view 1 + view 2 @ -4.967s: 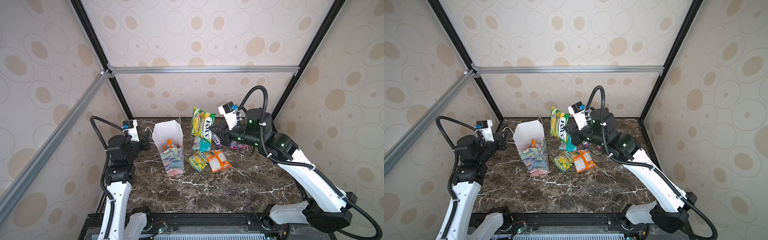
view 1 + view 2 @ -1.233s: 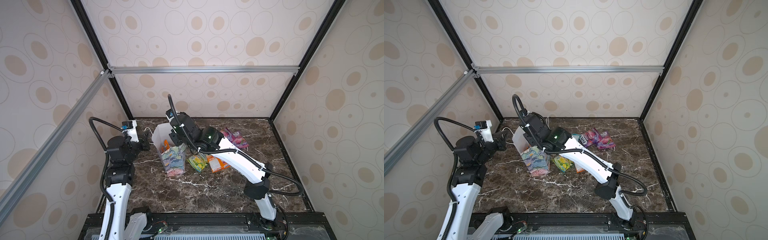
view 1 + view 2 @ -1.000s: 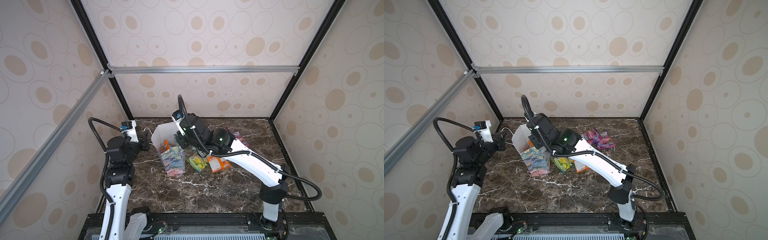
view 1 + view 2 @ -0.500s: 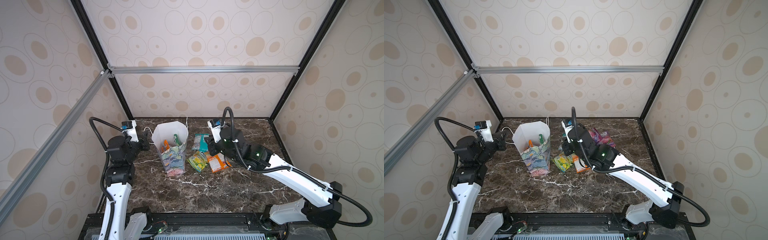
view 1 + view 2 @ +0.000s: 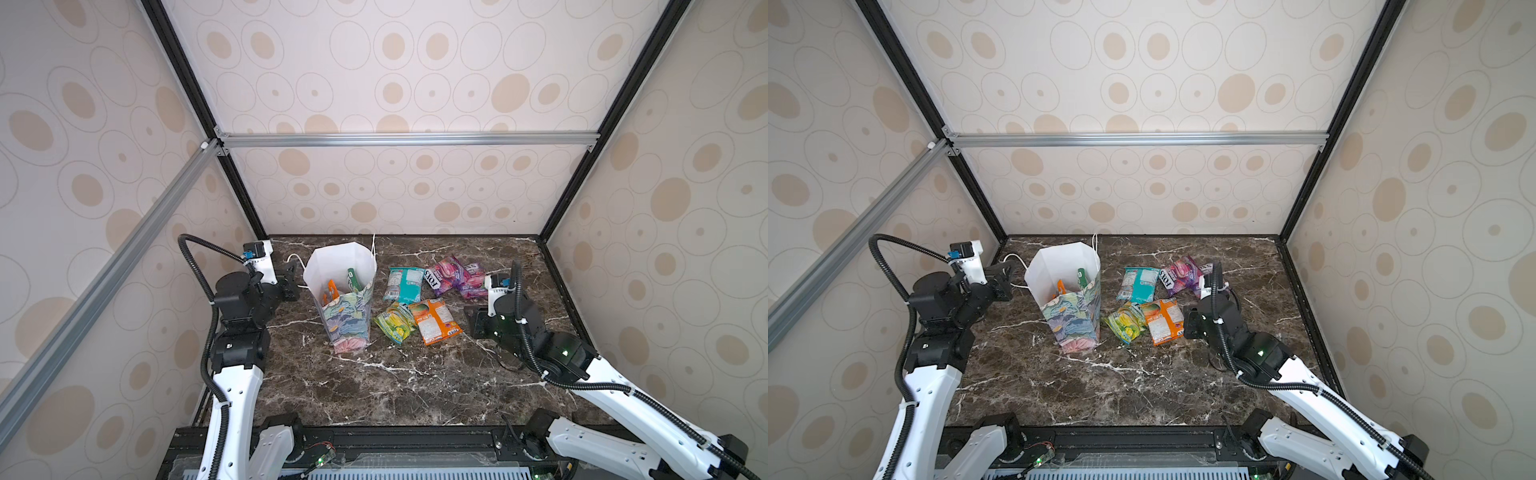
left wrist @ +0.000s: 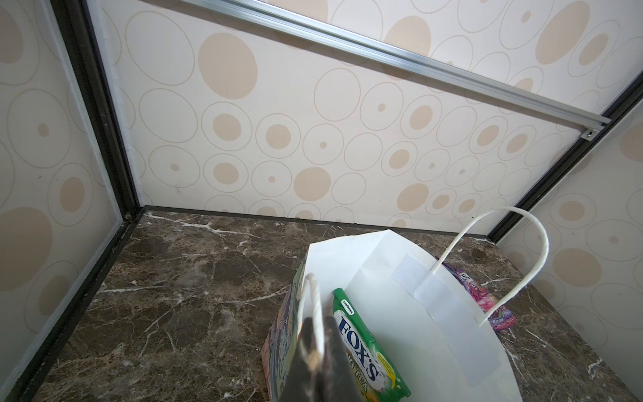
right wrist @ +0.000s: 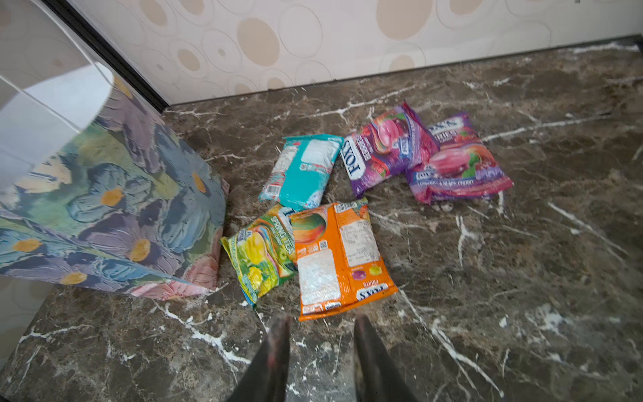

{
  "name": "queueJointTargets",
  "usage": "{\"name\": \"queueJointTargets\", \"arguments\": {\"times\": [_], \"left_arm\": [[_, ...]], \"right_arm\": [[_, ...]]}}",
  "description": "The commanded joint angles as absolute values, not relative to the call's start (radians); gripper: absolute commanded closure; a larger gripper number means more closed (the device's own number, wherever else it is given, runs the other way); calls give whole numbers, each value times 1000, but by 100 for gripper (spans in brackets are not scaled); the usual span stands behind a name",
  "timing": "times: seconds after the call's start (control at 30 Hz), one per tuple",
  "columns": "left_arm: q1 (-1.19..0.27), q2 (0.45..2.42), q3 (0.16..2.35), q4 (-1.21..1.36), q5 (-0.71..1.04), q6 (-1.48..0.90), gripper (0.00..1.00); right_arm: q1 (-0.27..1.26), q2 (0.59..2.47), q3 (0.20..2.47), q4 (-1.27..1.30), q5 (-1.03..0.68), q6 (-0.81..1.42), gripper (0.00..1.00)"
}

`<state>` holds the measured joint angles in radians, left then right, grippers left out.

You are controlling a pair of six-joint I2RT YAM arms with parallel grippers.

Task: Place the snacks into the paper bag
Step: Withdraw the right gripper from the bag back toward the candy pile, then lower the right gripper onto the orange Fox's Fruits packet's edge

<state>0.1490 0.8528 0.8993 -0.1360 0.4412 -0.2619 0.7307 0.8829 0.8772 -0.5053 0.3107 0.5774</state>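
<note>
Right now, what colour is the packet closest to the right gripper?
The packet is orange with white label panels; clearest in the right wrist view.

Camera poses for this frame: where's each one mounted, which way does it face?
Top views: high at the front, facing down and backward over the table; both arms show.
Left wrist: beside the paper bag, facing the back wall; left gripper shut on its cord handle.
Right wrist: low over the table, facing five loose packets; open right gripper shows.
Shared: both wrist views show the paper bag and a purple packet.
</note>
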Motion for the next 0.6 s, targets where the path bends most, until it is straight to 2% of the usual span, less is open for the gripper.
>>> {"name": "queueJointTargets", "arguments": {"times": [0.0, 0.23, 0.43, 0.57], "left_arm": [[154, 846, 906, -126, 439, -241, 100], [155, 845, 905, -122, 443, -245, 100], [154, 854, 897, -118, 446, -249, 100], [154, 853, 903, -121, 457, -252, 100]], "right_arm": [[697, 862, 825, -525, 282, 667, 65], [668, 885, 765, -530, 244, 715, 64], [667, 879, 652, -430, 214, 847, 62], [666, 847, 580, -375, 222, 909, 56]]}}
